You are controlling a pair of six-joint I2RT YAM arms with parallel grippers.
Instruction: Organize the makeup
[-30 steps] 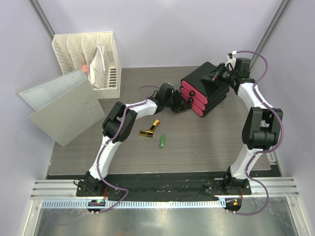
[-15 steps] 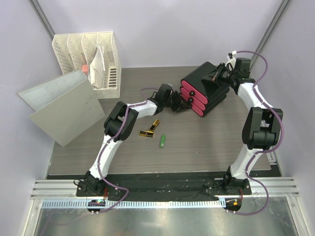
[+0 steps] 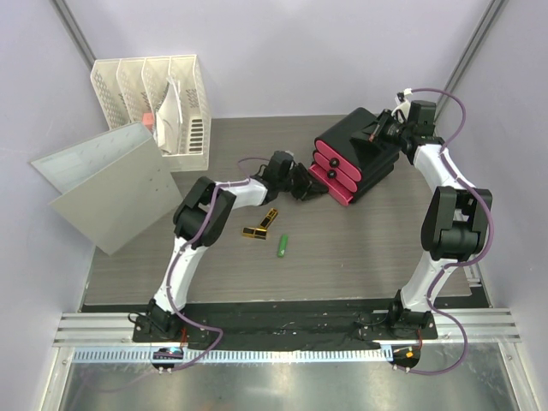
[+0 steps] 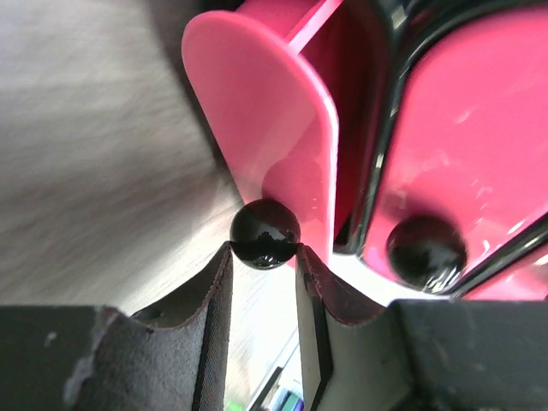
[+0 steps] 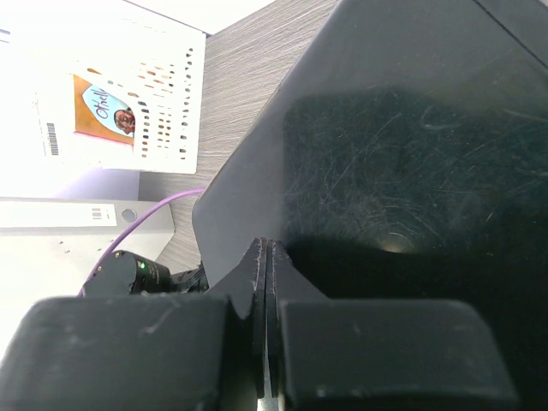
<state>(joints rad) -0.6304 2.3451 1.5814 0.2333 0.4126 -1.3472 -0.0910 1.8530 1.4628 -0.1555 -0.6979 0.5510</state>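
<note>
The black organizer box (image 3: 364, 145) with pink drawers lies tilted at the back right. My left gripper (image 3: 313, 190) is shut on the black knob (image 4: 265, 234) of one pink drawer (image 4: 274, 137), which stands pulled partly out. A second knob (image 4: 425, 250) sits on the neighbouring drawer. My right gripper (image 3: 383, 130) is shut and empty, its tips (image 5: 267, 248) resting against the box's black top (image 5: 411, 154). Two gold-black lipsticks (image 3: 269, 217) (image 3: 253, 231) and a green stick (image 3: 282, 246) lie on the table in front of the left arm. The other makeup is out of view.
A white mesh file rack (image 3: 154, 90) with papers stands at the back left, also in the right wrist view (image 5: 128, 94). A large white panel (image 3: 107, 184) leans over the table's left edge. The table's front edge runs along the arm bases.
My left gripper has drawn back to the left with the knob in it, and the pink drawer has slid further out. The right arm has not moved.
</note>
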